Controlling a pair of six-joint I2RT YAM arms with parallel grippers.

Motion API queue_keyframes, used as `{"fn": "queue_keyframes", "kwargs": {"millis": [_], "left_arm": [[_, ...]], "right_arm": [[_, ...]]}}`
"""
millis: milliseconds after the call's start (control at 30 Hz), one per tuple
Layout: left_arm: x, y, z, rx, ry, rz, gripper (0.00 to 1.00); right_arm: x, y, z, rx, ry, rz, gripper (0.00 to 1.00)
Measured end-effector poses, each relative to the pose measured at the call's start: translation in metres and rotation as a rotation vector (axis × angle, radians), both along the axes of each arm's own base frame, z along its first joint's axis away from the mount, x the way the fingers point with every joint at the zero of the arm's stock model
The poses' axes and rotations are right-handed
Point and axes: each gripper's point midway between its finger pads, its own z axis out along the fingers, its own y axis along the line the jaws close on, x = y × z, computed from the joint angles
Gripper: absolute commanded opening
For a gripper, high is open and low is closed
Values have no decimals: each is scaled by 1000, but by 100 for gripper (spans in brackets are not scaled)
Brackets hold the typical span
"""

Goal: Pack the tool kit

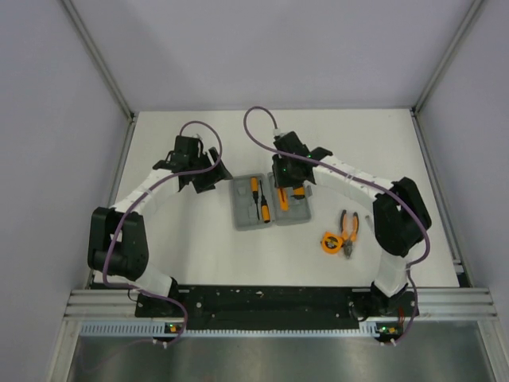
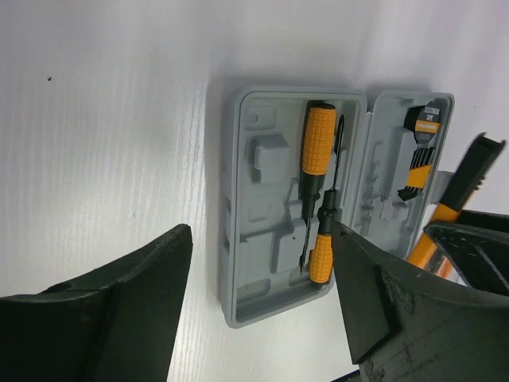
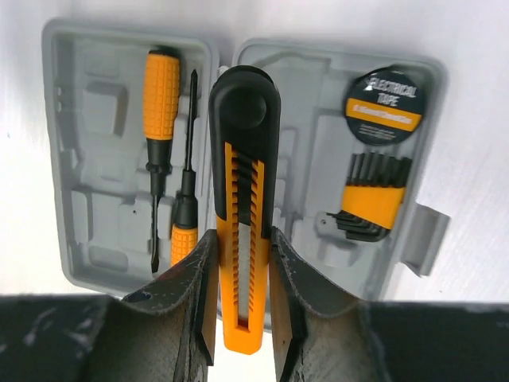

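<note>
We clamp our right tool [image 3: 242, 318] on an orange-and-black utility knife [image 3: 243, 191] over the open grey plastic case [image 3: 95, 111]; our left tool [image 2: 262, 239] gapes apart.

"ELECTRICAL TAPE" on the tape roll [image 3: 383, 106]

- Right wrist view: the right gripper [image 3: 242, 243] covers both lower sides of the utility knife [image 3: 242, 159].
- Same view: the near edge of the case [image 3: 318, 72] and the handle end of the short screwdriver [image 3: 184, 223] are hidden behind that gripper.
- Left wrist view: the left gripper [image 2: 262, 235] is cut off by the bottom edge.
- Top view: markings on the tape measure [image 1: 331, 241] are too small to tell.
</note>
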Motion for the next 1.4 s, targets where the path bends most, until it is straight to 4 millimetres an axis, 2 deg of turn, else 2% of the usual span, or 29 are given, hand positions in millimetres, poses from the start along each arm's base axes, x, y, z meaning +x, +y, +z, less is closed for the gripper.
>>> {"fn": "queue_keyframes", "kwargs": {"millis": [100, 233, 667, 900, 1033, 1267, 1400], "left_arm": [[0, -1, 0, -4, 1, -3, 74], [-1, -1, -1, -7, 5, -7, 74], [-1, -1, -11, 1, 30, -11, 74], [0, -1, -10, 1, 26, -12, 74], [1, 0, -10, 1, 26, -12, 74], [1, 0, -11, 2, 30, -12, 74], [1, 0, -15, 5, 37, -13, 73]], "right_arm": [[-3, 10, -16, -18, 30, 27, 15], [-5, 13, -29, -34, 56, 35, 15], [-2, 14, -53, -58, 99, 0, 15], [-2, 12, -69, -80, 124, -25, 16], [-3, 14, -70, -74, 128, -35, 21], [-3, 15, -69, -60, 136, -60, 36], [-3, 16, -68, -52, 138, -72, 39]]}}
